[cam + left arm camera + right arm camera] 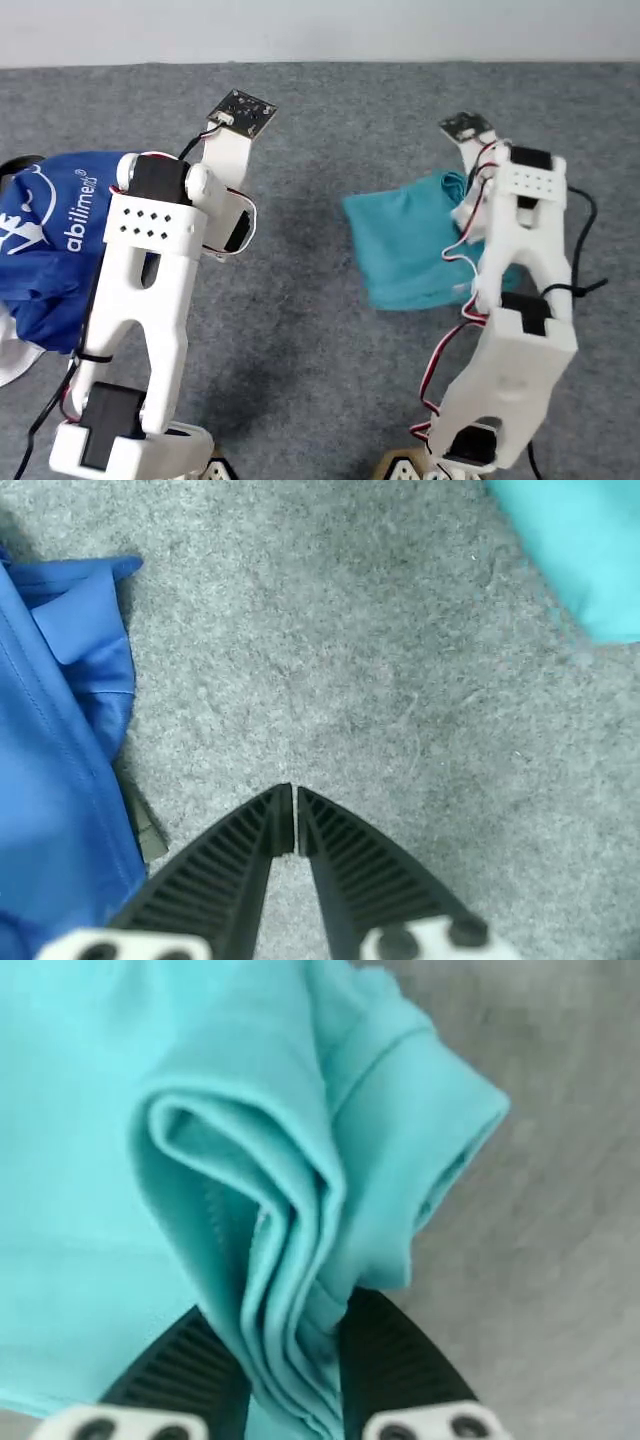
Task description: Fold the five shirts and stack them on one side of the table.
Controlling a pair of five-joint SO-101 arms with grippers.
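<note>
Right, the teal shirt (230, 1160) is the one in play. It lies on the right-hand part of the grey table (320, 330), folded down to a rough rectangle, with one edge bunched into several layers. The right gripper (290, 1305) is clamped on that bunch, its black fingers (390, 1350) pressed to either side of the stacked folds, and a sleeve end pokes out just beside them. Across the table the left gripper (294, 795) hangs over bare grey surface, pincer drawn together and holding nothing. Just beside it sits the blue shirt (50, 250), folded on top of a stack of other shirts at the far left edge, with a bit of white cloth (15, 365) showing under its near corner.

The step in hand looks like the last fold or the carry of the teal shirt, and the task as a whole seems late, since the blue one is already folded and stacked. Next, the right arm needs to lay that pinched edge flat without dragging the layers askew, then let go cleanly. The left could help by pinning the opposite edge.
</note>
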